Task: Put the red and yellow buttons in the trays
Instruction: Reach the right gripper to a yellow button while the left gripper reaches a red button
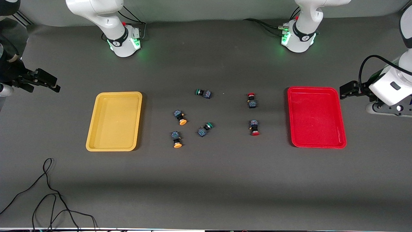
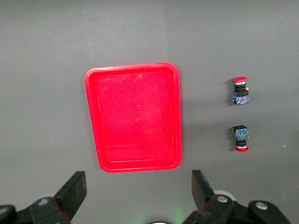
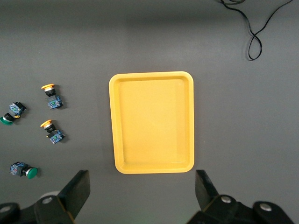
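Buttons on table, 2 red-capped, 2 orange-capped, 2 green-capped, dark bodies, left tool released, right tool released.

The yellow tray lies flat on the counter toward the right arm's end, nothing in it; the red tray lies toward the left arm's end, likewise bare. Between them, on their sides, lie six dark-bodied buttons: two orange-yellow-capped ones nearer the yellow tray, two green-capped ones in the middle, and two red-capped ones nearer the red tray, caps pointing apart.
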